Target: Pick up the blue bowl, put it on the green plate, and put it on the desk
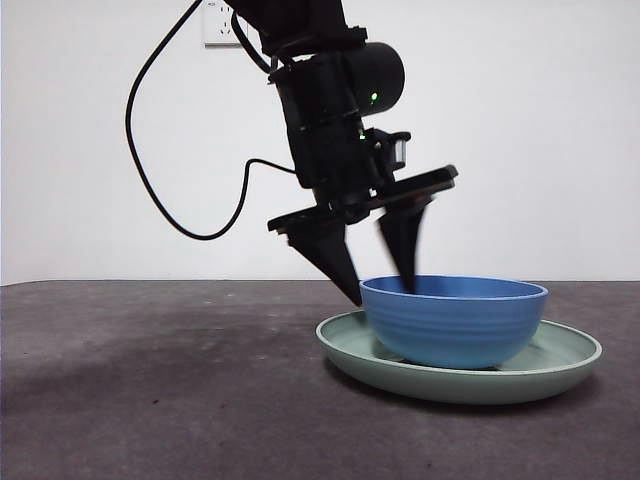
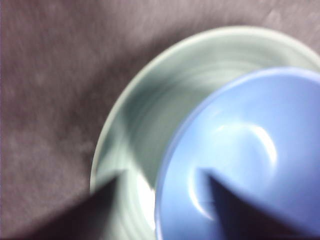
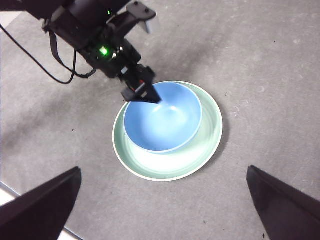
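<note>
The blue bowl (image 1: 455, 325) sits inside the green plate (image 1: 470, 385), toward the plate's left side, on the desk (image 1: 150, 380). My left gripper (image 1: 383, 292) comes down from above and is open, straddling the bowl's left rim with one jaw outside the wall and one inside. The left wrist view, blurred, shows the bowl (image 2: 250, 150) and plate (image 2: 150, 110) with that rim between the gripper's (image 2: 161, 175) jaws. My right gripper (image 3: 164, 170) hangs open high above, looking down on bowl (image 3: 162, 117), plate (image 3: 210, 135) and the left gripper (image 3: 145, 95).
A black cable (image 1: 150, 180) loops from the left arm in front of the white wall, and a wall socket (image 1: 220, 25) sits at the top. The desk's edge (image 3: 5, 192) shows in the right wrist view.
</note>
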